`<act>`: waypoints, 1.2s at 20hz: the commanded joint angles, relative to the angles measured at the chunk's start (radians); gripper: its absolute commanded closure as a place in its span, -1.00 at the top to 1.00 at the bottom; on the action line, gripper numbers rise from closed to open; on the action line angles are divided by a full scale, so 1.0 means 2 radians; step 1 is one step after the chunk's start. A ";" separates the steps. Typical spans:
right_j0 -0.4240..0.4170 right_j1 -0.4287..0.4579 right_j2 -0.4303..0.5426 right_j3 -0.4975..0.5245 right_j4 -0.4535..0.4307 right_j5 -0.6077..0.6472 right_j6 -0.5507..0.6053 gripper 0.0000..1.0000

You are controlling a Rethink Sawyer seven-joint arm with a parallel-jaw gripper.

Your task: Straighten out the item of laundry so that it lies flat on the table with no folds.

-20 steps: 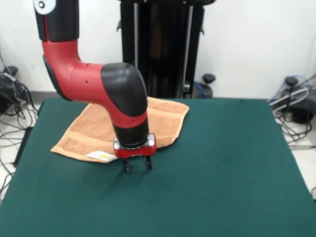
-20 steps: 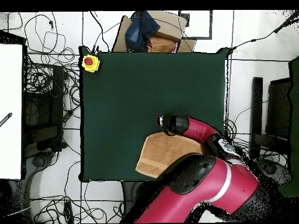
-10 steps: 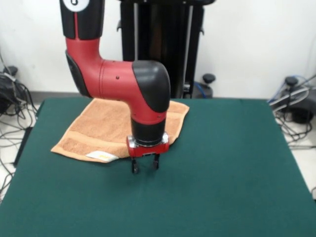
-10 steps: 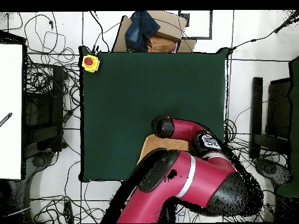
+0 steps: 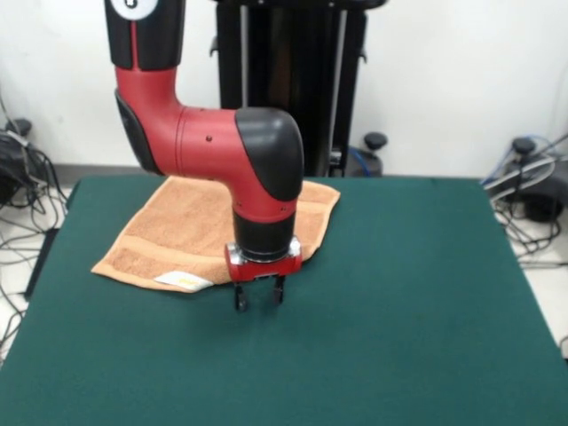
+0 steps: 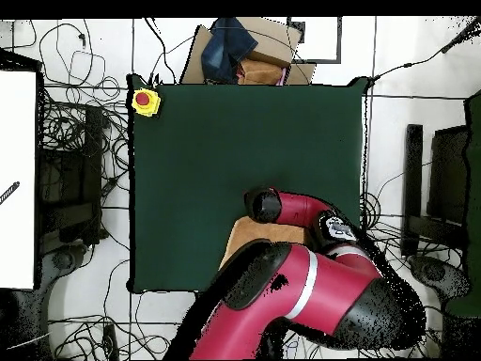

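Note:
The peach-orange towel (image 5: 177, 231) lies at the far left of the green table (image 5: 399, 311), with a woven band along its near edge and a small white label (image 5: 182, 280) at its front corner. Its right part is hidden behind the arm. My gripper (image 5: 259, 299) hangs just in front of the towel's near edge, over bare felt, open and empty. In the overhead view the arm covers most of the towel (image 6: 246, 233), and the gripper end (image 6: 256, 202) shows near the table's (image 6: 207, 150) lower middle.
A yellow box with a red button (image 6: 145, 101) sits at the table's corner. A cardboard box with clothes (image 6: 242, 52) stands beyond the table's edge. Cables lie on the floor around the table. The robot's black pedestal (image 5: 288, 89) stands behind the towel.
The arm, already over the towel, shifted and the gripper moved a little along the towel's near edge. Since half a second ago it has hardly moved. The towel has not moved.

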State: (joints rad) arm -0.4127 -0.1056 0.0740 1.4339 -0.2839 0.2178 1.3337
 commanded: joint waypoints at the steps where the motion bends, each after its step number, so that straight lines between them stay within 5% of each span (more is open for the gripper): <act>1: -0.005 0.055 -0.002 0.074 -0.055 0.060 0.002 1.00; 10: 0.024 0.045 -0.026 0.073 -0.024 0.156 0.021 1.00; 24: 0.028 0.074 -0.033 0.044 -0.024 0.165 0.026 1.00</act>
State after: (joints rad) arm -0.3866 -0.1097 0.0434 1.4604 -0.3038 0.3052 1.3334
